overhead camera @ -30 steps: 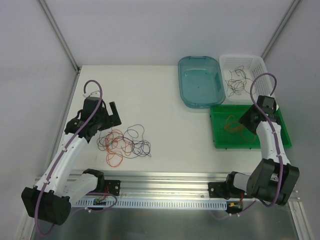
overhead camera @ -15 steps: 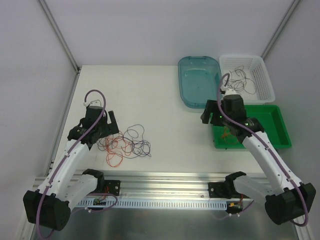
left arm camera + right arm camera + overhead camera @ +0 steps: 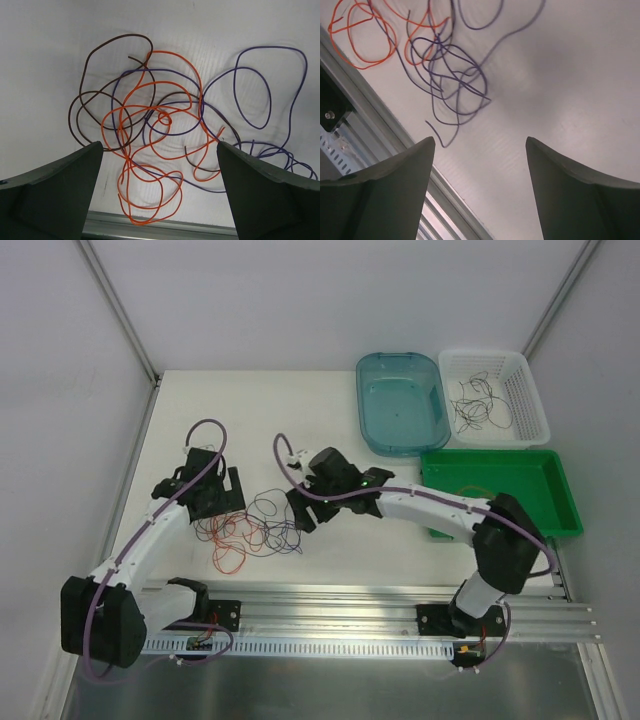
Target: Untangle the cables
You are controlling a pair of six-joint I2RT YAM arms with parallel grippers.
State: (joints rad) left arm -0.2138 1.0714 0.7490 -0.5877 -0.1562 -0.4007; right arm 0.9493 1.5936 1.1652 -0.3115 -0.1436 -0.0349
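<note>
Cables, thin hair-like wires in orange, dark brown and purple (image 3: 250, 528), lie tangled in one loose bunch on white matte table (image 3: 300, 420), near front aluminium rail (image 3: 350, 600). L gripper (image 3: 159, 150) hangs over orange/brown part, R gripper (image 3: 480, 142) over purple loops. Both have fingers wide apart, nothing held, prob. so each can take a different strand from opposite sides. At right: empty teal plastic tub (image 3: 400, 410), white slotted basket (image 3: 525, 400) w/ dark wires (image 3: 475, 400), green tray (image 3: 530, 490) w/ orange wire (image 3: 468, 487), i.e. sorting by colour, I think. Plain white walls (image 3: 300, 300) around.
</note>
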